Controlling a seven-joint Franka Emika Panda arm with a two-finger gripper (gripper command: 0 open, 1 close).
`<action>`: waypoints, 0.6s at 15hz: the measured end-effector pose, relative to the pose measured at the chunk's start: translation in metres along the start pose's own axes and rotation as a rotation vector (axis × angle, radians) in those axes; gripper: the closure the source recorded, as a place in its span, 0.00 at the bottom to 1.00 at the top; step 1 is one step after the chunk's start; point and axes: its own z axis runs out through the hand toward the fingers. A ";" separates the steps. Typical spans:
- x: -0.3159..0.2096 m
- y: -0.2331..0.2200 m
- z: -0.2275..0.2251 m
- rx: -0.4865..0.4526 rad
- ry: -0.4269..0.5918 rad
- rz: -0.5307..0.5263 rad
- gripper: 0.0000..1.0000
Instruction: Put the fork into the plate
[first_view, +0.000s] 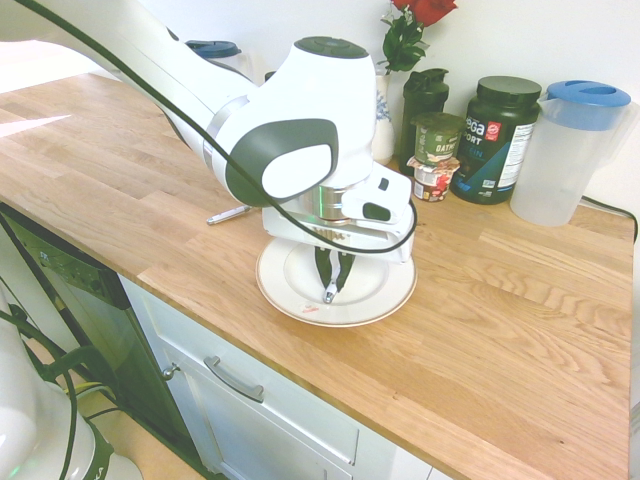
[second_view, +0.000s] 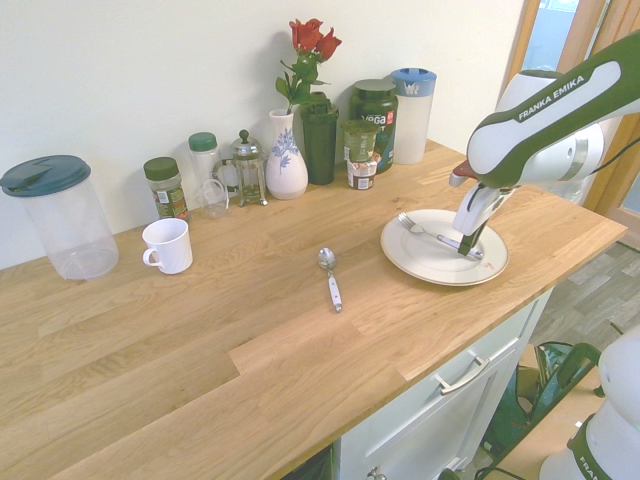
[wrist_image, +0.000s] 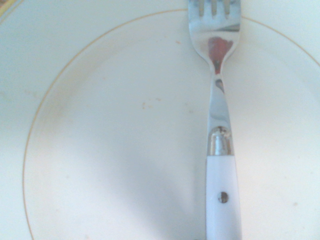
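Countertop (second_view: 200, 380), wood, butcher-block type, straight-grained, warm brown. On it, 1 dinner plate (second_view: 425, 268): white, rnd., glossy, thin gold line at rim, sm. reddish mark nr. edge. Left of plate, 1 spoon (second_view: 331, 280), metal bowl, pale handle. Farther left, 1 mug (second_view: 167, 247), white, w/ handle. Far side by wall: vase (second_view: 287, 155), white w/ blue pattern, red roses (second_view: 315, 38); tub (second_view: 372, 115), dk. green, cylindrical; pitcher (first_view: 570, 150), translucent, blue lid, right of tub.

Fork (wrist_image: 218, 110): polished metal head & neck, reddish reflection at neck; smooth white handle, metal collar, 1 dk. rivet visible. Location: on plate, tines toward left/far rim, handle running to right/near side.

Gripper (first_view: 331, 291): dk. fingers, tips brought together on fork handle, low over plate; handle pinched, fork lying w/in rim.
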 end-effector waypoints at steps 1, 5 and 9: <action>0.000 -0.001 0.000 -0.002 0.000 0.003 0.00; -0.001 -0.005 0.000 -0.012 0.001 0.002 0.00; -0.003 -0.011 0.001 -0.015 -0.001 -0.003 0.00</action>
